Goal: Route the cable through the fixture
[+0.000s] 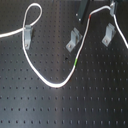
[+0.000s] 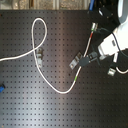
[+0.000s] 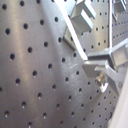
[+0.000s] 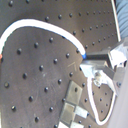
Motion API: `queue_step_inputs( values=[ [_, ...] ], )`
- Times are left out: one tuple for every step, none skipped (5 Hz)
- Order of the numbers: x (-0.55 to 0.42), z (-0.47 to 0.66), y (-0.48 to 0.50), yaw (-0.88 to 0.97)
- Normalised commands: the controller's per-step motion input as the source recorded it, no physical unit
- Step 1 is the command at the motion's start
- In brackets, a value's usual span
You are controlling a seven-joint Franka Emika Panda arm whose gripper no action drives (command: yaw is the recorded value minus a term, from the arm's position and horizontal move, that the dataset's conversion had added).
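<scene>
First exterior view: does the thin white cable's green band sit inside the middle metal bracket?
No. The green band lies on the bare black perforated board, below the middle metal bracket, with board between them.

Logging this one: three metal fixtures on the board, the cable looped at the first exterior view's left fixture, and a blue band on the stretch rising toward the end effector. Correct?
Not quite. The band on that rising stretch of the cable is green, not blue, as the first exterior view shows. The three fixtures and the loop at the left fixture stand.
</scene>
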Motion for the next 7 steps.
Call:
queue_step_inputs(
  values=[
    [0.014,-0.58,0.126,0.0],
    [-0.013,-0.41,0.165,0.02],
    [-0.085,0.0,0.173,-0.02],
    [-0.041,0.0,0.273,0.0],
    [-0.062,0.0,0.368,0.13],
    [0.0,0.02,0.0,0.0],
    [-0.002,0.4,0.003,-0.04]
  ],
)
